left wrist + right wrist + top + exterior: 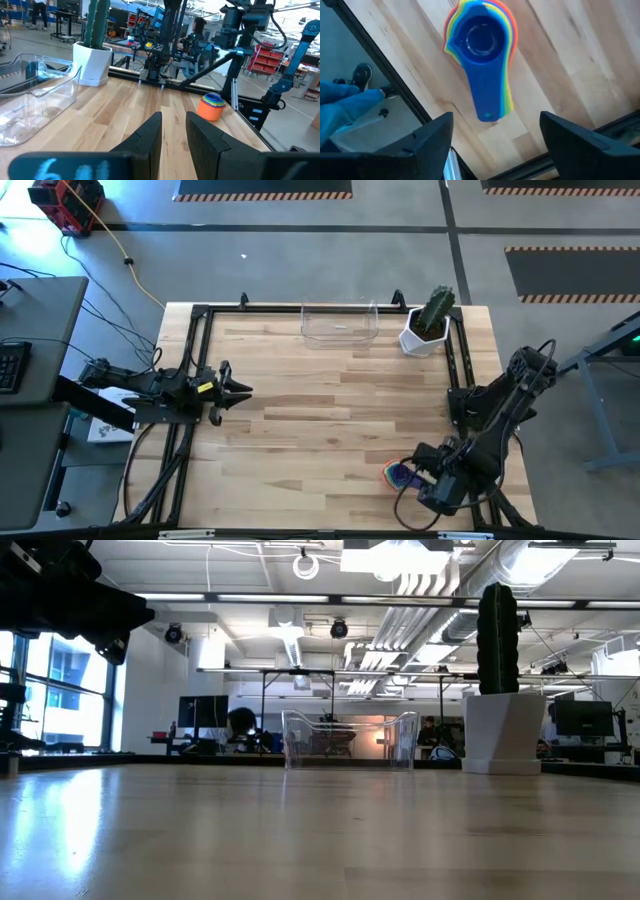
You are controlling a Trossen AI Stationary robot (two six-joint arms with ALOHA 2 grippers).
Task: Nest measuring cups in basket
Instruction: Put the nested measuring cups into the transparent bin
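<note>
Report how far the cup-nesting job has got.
Done: the coloured plastic measuring cups already sit nested in one stack, blue on top, on the wooden table near its right front corner. In hand: the right gripper hovers open above the stack, gripping nothing. Left: the clear plastic rectangular basket at the far edge is empty. The left gripper waits at the left side.

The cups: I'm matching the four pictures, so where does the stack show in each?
High: cups at the near right edge, by the right claw.
Low: not in it.
Left wrist: far right, orange outermost.
Right wrist: top centre, blue innermost.
Shared landmark: cactus pot, also.
</note>
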